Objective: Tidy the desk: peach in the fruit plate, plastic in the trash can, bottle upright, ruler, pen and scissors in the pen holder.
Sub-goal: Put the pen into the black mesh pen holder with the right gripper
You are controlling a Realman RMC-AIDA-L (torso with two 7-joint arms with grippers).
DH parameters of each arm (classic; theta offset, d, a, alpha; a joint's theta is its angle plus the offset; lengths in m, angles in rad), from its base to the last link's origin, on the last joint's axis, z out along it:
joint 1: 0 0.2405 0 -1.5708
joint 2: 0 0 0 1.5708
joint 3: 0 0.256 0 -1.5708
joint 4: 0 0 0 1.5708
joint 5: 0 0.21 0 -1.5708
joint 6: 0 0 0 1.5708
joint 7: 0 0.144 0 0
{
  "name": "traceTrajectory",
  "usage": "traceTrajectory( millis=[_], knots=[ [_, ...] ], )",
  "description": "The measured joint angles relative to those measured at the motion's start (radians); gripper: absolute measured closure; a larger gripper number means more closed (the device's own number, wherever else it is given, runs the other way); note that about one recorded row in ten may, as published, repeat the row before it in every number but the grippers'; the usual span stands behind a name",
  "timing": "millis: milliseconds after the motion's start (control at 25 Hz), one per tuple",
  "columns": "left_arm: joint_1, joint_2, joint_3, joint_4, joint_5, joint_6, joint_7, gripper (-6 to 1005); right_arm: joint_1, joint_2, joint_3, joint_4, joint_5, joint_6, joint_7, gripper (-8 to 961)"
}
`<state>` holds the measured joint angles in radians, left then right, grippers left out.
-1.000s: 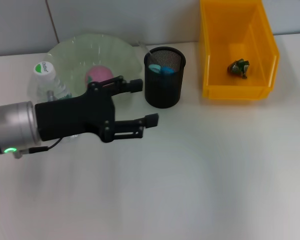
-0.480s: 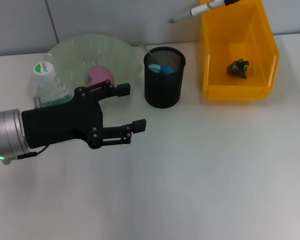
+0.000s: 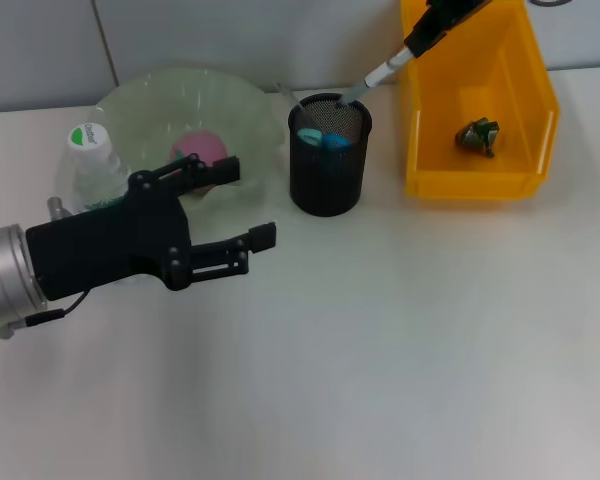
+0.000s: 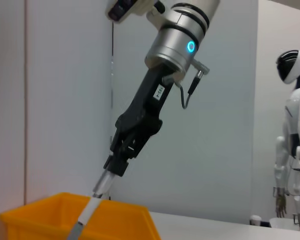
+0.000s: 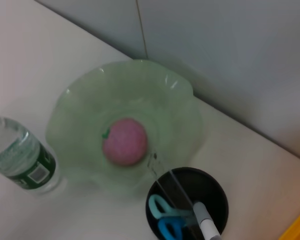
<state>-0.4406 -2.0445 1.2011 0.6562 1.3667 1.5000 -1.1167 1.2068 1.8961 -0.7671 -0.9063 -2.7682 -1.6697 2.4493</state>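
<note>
Head view shows the white desk surface (image 3: 400,360) with everything gathered along its far edge. Largest on it is the yellow plastic bin (image 3: 477,100) at the far right, holding a small crumpled green scrap of plastic (image 3: 477,135) on its floor. At the far left sits the pale green, wavy-rimmed glass fruit plate (image 3: 180,110) with the pink peach (image 3: 201,150) in its middle. The black left gripper (image 3: 248,203) reaches in over the near side of that plate, its two fingers spread wide apart and holding nothing. Just beside the plate's left edge the clear plastic water bottle with a green-and-white cap (image 3: 90,160) stands upright, partly hidden behind the left arm. Between plate and bin stands the black mesh cylindrical pen holder (image 3: 328,165); inside it are the blue-handled scissors (image 3: 322,139) and a clear ruler (image 3: 292,100) leaning toward the plate. The right gripper (image 3: 428,32) comes down from the top edge above the bin's left wall, clenched on the upper end of a white-and-grey pen (image 3: 370,80), which slants down with its lower tip at the holder's rim. Right wrist view looks straight down on the holder, where the pen's tip lies inside the opening beside the scissors.
</note>
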Motion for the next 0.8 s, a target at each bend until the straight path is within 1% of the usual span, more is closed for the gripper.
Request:
traceTrajectory(
  millis=[120,320,440,520,680,800],
  knots=[
    [0.004,0.000,-0.004,0.000,0.000,0.000,0.000,139,0.011,-0.001,-0.020,0.036,-0.010,0.036,0.006,827],
    [0.007,-0.001,-0.005,-0.004,0.001,0.001,0.000,140,0.023,0.005,-0.050,0.112,-0.014,0.102,0.008,827],
    [0.008,-0.010,-0.005,-0.005,0.004,0.003,0.001,140,0.036,0.010,-0.057,0.175,-0.018,0.158,0.008,827],
    [0.008,-0.010,-0.005,-0.005,0.004,0.003,0.001,140,0.038,0.012,-0.065,0.189,-0.020,0.172,0.008,827],
    [0.015,-0.012,-0.006,-0.006,0.004,0.016,-0.004,140,0.036,0.025,-0.101,0.223,-0.021,0.231,0.008,826],
    [0.018,-0.013,-0.006,-0.006,0.000,0.031,-0.009,139,0.032,0.036,-0.104,0.238,-0.020,0.267,0.008,826]
  ],
)
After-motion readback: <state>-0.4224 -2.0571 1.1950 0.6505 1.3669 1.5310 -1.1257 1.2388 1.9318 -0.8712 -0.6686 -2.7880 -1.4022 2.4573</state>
